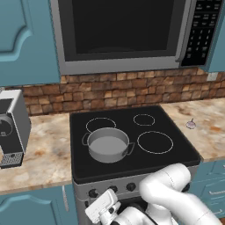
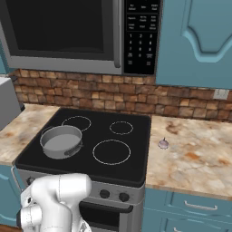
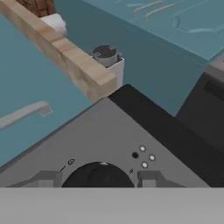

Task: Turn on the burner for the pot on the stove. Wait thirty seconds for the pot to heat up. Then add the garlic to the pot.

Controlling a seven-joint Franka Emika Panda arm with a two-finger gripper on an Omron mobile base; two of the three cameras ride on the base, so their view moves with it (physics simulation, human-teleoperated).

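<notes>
Looking along the hand, the hand view gives a close look at the silver front of the stove (image 3: 100, 135), with one black knob (image 3: 97, 176) sitting between the two grey finger tips of the gripper (image 3: 99, 179). The jaws stand apart, one tip on either side of the knob; whether they touch it I cannot tell. Small white dots are printed on the panel just beside the knob.

The left base view shows the wider layout instead. The pot (image 1: 107, 144) sits on the stove's black glass top, on the front-left ring, upright; it is grey metal, wide and shallow, with a loop handle on each side. The garlic (image 1: 190, 124) lies on the worktop (image 1: 206, 127) to the right of the stove, well apart from the pot: a tiny pale bulb with a pointed tip. A white appliance (image 1: 12, 127) stands on the worktop left of the stove, and a microwave (image 1: 132, 30) hangs above it.

The right base view shows the stove's knob row from the other side, partly behind the white arm (image 2: 59, 199).
</notes>
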